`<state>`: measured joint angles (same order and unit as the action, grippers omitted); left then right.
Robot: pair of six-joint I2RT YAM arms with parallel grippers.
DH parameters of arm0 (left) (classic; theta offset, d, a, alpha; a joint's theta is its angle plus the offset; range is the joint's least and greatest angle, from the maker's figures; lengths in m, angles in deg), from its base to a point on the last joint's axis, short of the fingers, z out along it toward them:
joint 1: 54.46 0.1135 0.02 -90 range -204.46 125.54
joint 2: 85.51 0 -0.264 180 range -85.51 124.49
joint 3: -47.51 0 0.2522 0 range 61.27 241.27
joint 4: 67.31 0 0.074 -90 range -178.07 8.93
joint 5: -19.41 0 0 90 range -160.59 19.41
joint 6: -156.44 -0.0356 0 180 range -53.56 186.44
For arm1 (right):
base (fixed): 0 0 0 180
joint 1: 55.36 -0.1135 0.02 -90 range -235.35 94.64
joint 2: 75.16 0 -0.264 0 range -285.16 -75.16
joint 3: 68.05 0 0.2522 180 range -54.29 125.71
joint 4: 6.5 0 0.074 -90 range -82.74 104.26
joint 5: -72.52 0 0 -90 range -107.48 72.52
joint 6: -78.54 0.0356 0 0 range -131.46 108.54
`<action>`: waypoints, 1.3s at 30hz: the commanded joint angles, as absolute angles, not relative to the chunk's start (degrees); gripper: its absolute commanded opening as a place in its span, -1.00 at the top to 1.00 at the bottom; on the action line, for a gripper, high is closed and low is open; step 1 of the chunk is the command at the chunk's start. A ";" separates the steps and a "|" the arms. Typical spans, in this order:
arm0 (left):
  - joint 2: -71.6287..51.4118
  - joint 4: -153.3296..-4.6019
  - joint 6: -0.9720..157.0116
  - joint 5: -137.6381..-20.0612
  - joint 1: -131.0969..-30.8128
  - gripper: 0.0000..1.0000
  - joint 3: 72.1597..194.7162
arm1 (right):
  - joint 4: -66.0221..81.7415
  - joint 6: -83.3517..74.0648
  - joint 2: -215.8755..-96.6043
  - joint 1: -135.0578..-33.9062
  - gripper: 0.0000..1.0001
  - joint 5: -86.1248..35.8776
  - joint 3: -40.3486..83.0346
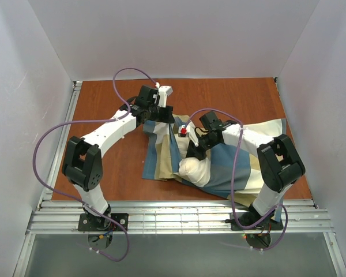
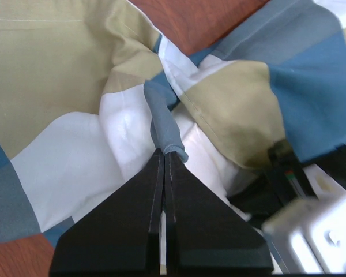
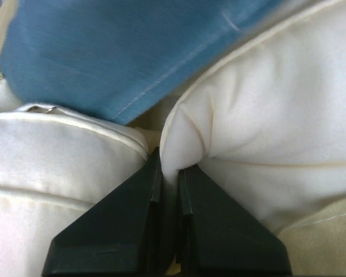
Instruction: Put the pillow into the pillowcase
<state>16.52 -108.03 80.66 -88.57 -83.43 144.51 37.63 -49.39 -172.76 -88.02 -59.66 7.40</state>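
Our left gripper (image 2: 165,154) is closed tight on a rolled blue edge of the pillowcase (image 2: 57,69), which comes straight out of the fingertips as a thin rope of cloth. Beyond the tips the cover fans out in loose tan, cream and blue folds, with bare table (image 1: 219,98) showing past them.

Our right gripper (image 3: 170,167) is nearly closed, pinching a small bulge of the pillow (image 3: 277,144). Cream stuffing swells on both sides of the jaws, and blue cover cloth hangs just ahead of and above them. From above, the pillow's near end sticks out of the cover just in front of this gripper.

We judge both things light and soft. The pillow squashes and springs back, so a thin pinch may slip off its skin; a deeper bite at a seam or corner should hold better. The cover is limp and sags shut, so we would hold it by its open edge and keep that edge lifted
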 commanded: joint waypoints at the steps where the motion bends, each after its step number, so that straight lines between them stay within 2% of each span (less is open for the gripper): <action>1: 6.52 -93.47 82.70 -87.98 -78.54 1.00 143.03 | 53.85 -44.08 -176.23 -89.21 0.97 -60.83 3.19; 5: 2.73 -96.26 83.31 -95.71 -78.54 1.00 139.68 | 47.18 -38.90 -174.83 -83.23 0.97 -55.99 6.26; 8: 0.45 -98.38 84.37 -98.10 -79.41 1.00 135.03 | 46.02 -34.05 -175.79 -78.65 0.97 -58.25 13.63; 10: -0.43 -98.38 84.63 -99.06 -80.21 1.00 133.35 | 47.77 -34.92 -175.97 -79.08 0.97 -61.67 17.32; 15: 0.88 -97.42 84.64 -100.47 -83.62 1.00 132.11 | 46.21 -31.25 -174.74 -82.16 0.97 -60.73 17.69; 23: 10.01 -93.91 89.64 -101.87 -88.38 1.00 133.69 | 29.25 -15.97 -175.44 -81.55 0.97 -47.46 17.94; 27: 12.13 -91.62 90.00 -104.33 -88.29 1.00 133.34 | 28.71 -14.71 -175.01 -80.58 0.97 -51.99 20.50; 28: 12.13 -91.53 89.04 -105.82 -88.29 0.86 133.25 | 29.23 -15.23 -174.57 -80.41 0.97 -53.68 20.50; 29: 11.44 -91.44 88.42 -106.53 -88.03 0.67 133.25 | 32.11 -16.98 -173.69 -80.49 0.71 -54.65 20.94; 30: 10.82 -91.53 87.54 -108.01 -87.68 0.50 132.99 | 35.18 -18.65 -173.34 -80.40 0.61 -57.36 21.47; 31: 9.94 -91.96 86.66 -108.99 -86.98 0.16 132.90 | 38.35 -21.01 -172.98 -80.32 0.52 -58.25 22.25; 32: 7.67 -94.23 83.87 -109.43 -86.63 0.04 132.81 | 44.12 -24.43 -171.59 -80.23 0.28 -58.09 22.96; 34: 5.29 -96.70 80.00 -111.35 -84.70 -0.25 131.85 | 49.25 -29.45 -168.35 -79.88 0.02 -57.31 23.40; 36: 2.30 -101.44 77.53 -112.60 -82.68 -0.33 132.54 | 56.02 -36.13 -166.40 -79.88 -0.02 -52.92 24.63; 39: 1.41 -111.45 68.06 -111.04 -78.80 -0.34 135.18 | 64.38 -41.68 -163.93 -79.26 -0.03 -48.78 27.53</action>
